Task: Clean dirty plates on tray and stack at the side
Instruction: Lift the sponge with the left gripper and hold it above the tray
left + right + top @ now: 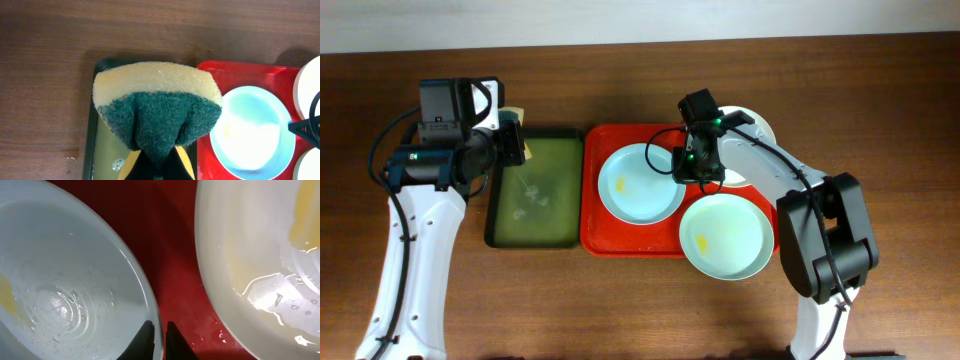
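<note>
Tray [595, 238] holds 3 dirty plates [640, 183] w/ yellow smears [619, 185].

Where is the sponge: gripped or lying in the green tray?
Gripped: the left gripper pinches the sponge by its green side, above the green tray.

1. The tabletop [620, 310] is brown wood with a visible grain and a low, satin sheen.
2. The tray [592, 225] is smooth, glossy red plastic, beaded with water drops in the right wrist view.
3. The pale blue-green plate [640, 183], the second blue-green plate [726, 236] and the white plate [309, 85] are smooth and glossy, with a wet film that catches the light.
4. The sponge [157, 100] has a porous yellow foam layer and a coarse, matt, dark green fibre layer.
5. The green tray [535, 190] has a black rim and a wet, shiny floor.
</note>
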`<control>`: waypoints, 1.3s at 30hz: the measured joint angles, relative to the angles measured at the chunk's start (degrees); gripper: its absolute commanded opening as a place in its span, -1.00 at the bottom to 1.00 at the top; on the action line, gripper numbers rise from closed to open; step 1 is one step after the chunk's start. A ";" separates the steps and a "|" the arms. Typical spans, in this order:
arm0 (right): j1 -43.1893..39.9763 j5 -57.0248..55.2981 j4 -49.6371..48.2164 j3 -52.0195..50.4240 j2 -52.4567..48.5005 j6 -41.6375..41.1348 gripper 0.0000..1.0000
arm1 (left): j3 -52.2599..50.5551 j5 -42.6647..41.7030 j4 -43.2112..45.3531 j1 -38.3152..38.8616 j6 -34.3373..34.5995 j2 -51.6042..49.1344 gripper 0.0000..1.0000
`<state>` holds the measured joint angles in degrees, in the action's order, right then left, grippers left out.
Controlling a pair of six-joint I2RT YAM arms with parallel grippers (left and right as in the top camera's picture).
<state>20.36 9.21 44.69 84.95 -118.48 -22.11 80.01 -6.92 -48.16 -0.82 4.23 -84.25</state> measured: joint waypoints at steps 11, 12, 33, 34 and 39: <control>0.00 -0.20 -1.49 0.00 0.00 0.02 -0.71 | 0.00 0.00 0.00 0.00 0.00 0.00 -1.00; 0.00 -0.20 -1.49 0.00 0.00 0.04 -0.68 | 0.00 0.00 0.00 0.00 0.00 0.00 -1.00; 0.52 -0.37 -1.01 -0.22 0.00 0.04 -0.68 | 0.00 -0.02 0.00 0.00 0.00 0.00 -1.00; 0.52 -0.37 -1.01 -0.22 0.00 0.04 -0.75 | 0.00 0.00 0.00 0.00 0.00 0.00 -1.00; 0.52 -1.03 -1.73 -0.55 0.00 0.09 -0.75 | 0.00 0.00 0.00 0.00 0.00 0.00 -1.00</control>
<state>20.88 8.19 42.96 84.40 -118.48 -22.02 80.01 -6.92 -48.16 -0.82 4.23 -84.25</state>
